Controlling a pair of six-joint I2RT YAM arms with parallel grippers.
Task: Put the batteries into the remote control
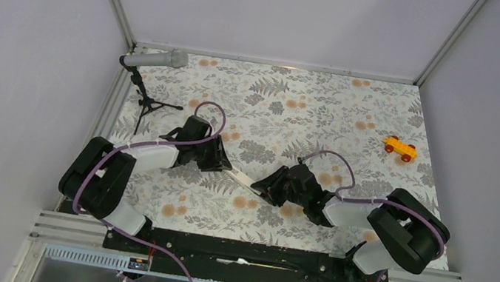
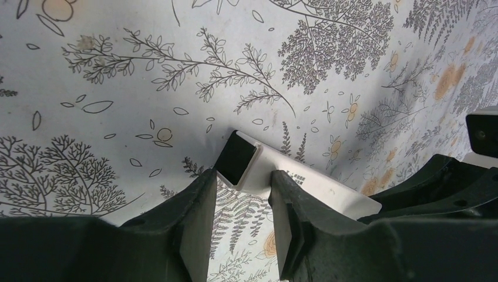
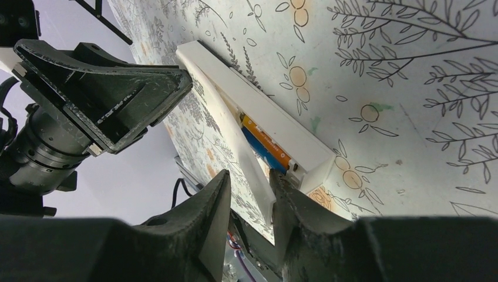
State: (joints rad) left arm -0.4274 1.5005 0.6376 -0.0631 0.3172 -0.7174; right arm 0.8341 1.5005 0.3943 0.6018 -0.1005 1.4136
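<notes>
White remote control (image 3: 265, 106), blue and orange batteries (image 3: 265, 143) in its slot.

**Left wrist: remote end between the fingers**

Left gripper (image 2: 242, 189) low in frame, both dark fingers (image 2: 197, 220) pointing up. Remote control (image 2: 320, 189), white, its near end caught between the fingertips and touching both. End face shows a dark square panel. Bar runs off rightward, tilted, to black hardware of the other arm (image 2: 449, 182) at the right edge. Underneath, pale cloth (image 2: 147, 76) printed with grey ferns and orange blossoms.
</notes>
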